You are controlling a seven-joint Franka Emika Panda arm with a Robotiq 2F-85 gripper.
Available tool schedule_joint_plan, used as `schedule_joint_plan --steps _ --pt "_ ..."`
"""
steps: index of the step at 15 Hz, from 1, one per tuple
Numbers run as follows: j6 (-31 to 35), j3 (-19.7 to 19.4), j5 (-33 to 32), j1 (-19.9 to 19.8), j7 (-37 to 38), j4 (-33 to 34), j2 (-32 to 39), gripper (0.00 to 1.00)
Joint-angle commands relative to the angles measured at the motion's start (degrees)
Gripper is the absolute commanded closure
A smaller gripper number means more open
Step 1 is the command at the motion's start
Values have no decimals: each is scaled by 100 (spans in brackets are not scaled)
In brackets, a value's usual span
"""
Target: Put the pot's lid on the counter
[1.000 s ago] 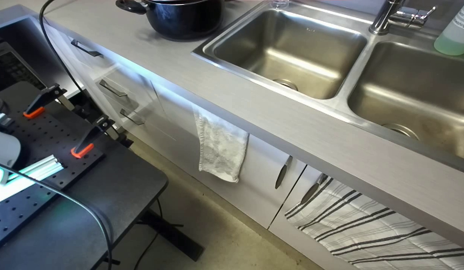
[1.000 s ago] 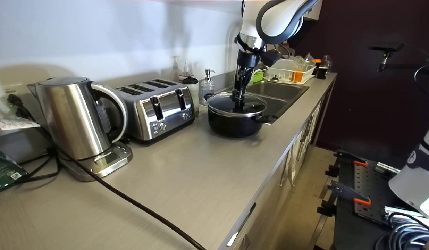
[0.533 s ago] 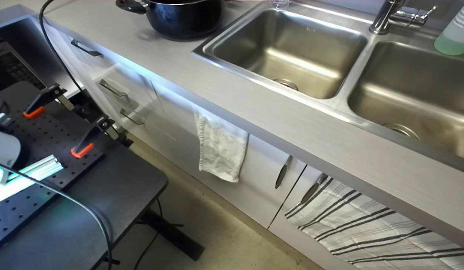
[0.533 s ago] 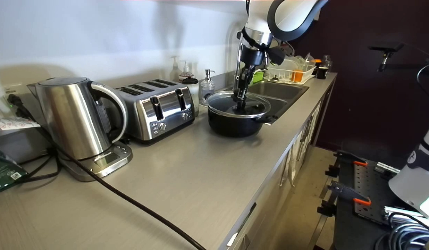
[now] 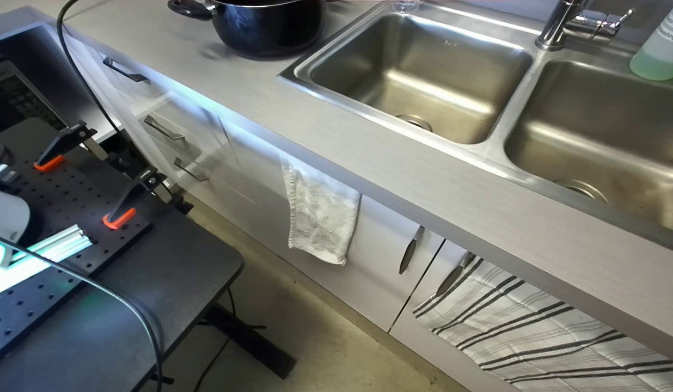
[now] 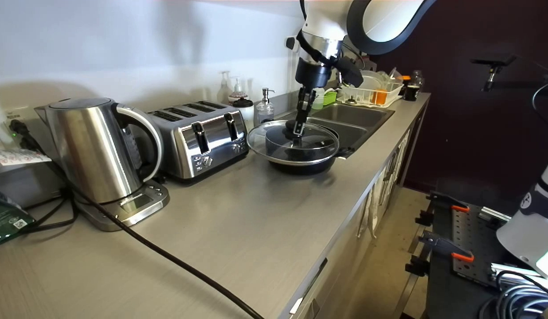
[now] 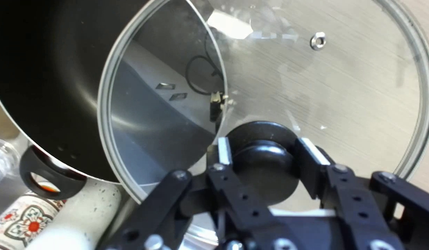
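Note:
My gripper is shut on the black knob of the see-through lid in an exterior view. The wrist view also shows the gripper with a finger on each side of the knob, and the lid's glass. The lid hangs above the pot, shifted sideways, partly over the pot's open mouth and partly over the counter. The dark pot stands on the counter in both exterior views; its black inside shows in the wrist view. The lid and gripper are outside that exterior view.
A steel toaster and a kettle stand along the wall. A travel mug and a soap dispenser stand behind the pot. A black cable crosses the counter. Sink basins lie beside the pot.
The gripper has lifted the lid off the pot and carried it sideways, toward the toaster side in an exterior view. The pot has stayed in place, and its mouth is now partly uncovered.

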Motion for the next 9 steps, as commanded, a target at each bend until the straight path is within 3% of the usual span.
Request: schedule_joint_plan --steps 1,9 --pt "-52 245 -624 241 310 65 -20 77" --pt "-272 607 -1896 804 1016 365 636 77"
